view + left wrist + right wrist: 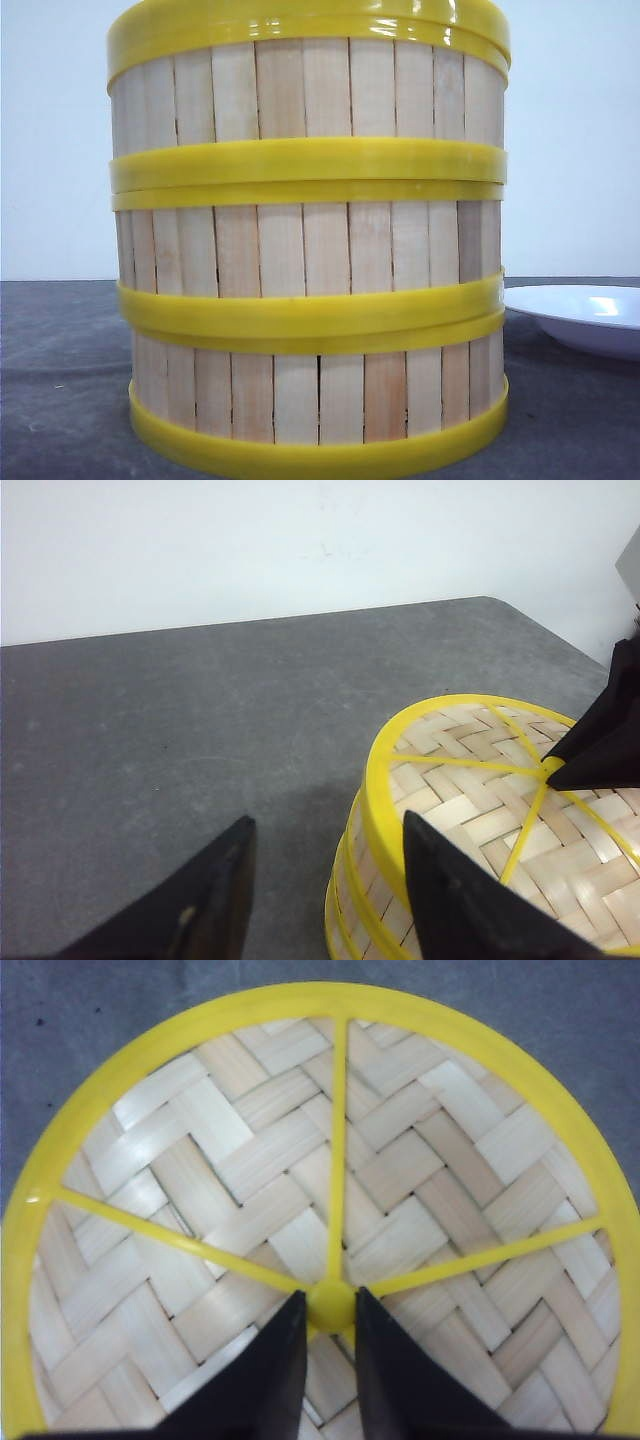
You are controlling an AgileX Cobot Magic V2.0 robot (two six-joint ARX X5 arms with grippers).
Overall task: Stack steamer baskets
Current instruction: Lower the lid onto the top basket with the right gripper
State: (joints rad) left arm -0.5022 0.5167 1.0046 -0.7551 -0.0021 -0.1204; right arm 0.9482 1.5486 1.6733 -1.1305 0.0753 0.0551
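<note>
The baskets point(310, 250) stand close before the front camera as one upright stack of three, its axis vertical, yellow bands level between the tiers of pale slats; the bottom band sits on the grey table point(60, 380); the stack fills most of the front view, so what lies inside the tiers cannot be seen. On top lies the woven lid point(330, 1210), flat, its yellow spokes meeting at a central knob point(331, 1305); the lid's rim sits flush over the topmost band. The right gripper point(331, 1310) is directly above the lid's middle, its two dark fingers point(275, 1380) set narrowly on either side of the knob and touching it, pinching the knob. The left gripper point(325, 880) is spread wide beside the stack, holding nothing; one finger point(210, 900) is over bare table, the other point(460, 900) overlaps the lid's near rim in its wrist view, though whether it touches I cannot tell. To the right of the stack and a little farther back, a white plate point(585, 315) rests on the table, near the stack yet apart from it; behind all runs a plain white wall point(50, 140).
</note>
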